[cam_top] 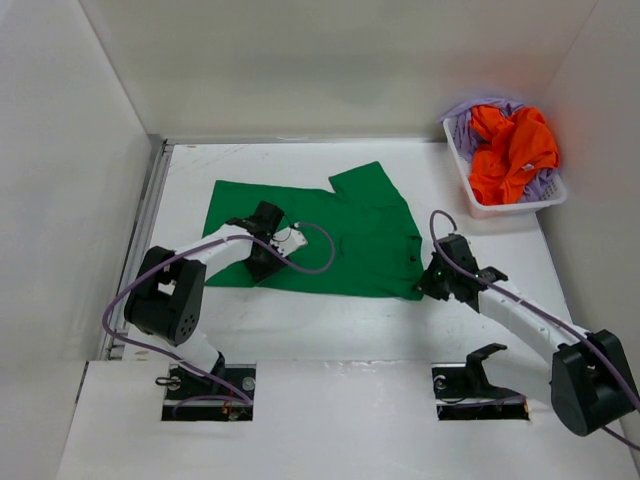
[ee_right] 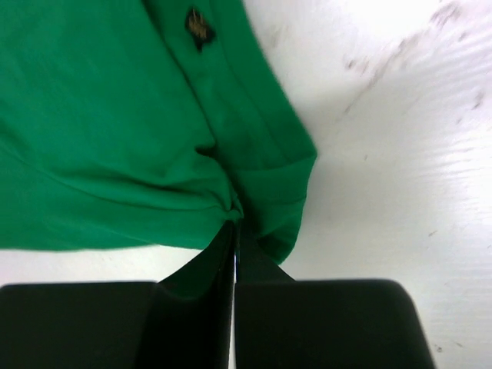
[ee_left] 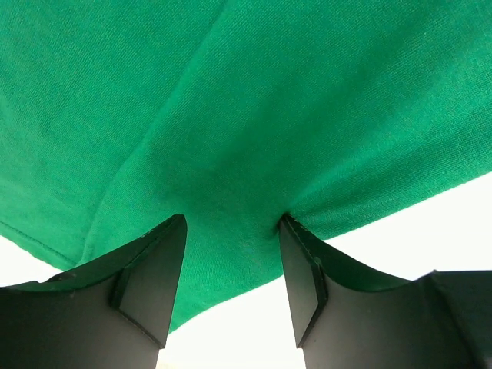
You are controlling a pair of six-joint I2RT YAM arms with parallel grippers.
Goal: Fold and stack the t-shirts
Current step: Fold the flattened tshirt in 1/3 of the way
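Green shirt (cam_top: 340,240): right pincer (ee_right: 234,233) pinches collar corner; left pincer (ee_left: 232,224) spread.

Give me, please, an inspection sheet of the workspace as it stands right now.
Surface: white table, a few grey scuffs by the right tool.
Job's things: green shirt spread mostly flat on the table; orange shirt and purple shirt crumpled in the basket at the far right corner.
Clutter: nothing seen.
Grippers: left tool open, cloth of the green shirt between its fingers; right tool shut on the green shirt's near right corner.
Cables: left cable loops over the green shirt; right cable loops above that arm's wrist.
Surroundings: white walls on three sides.
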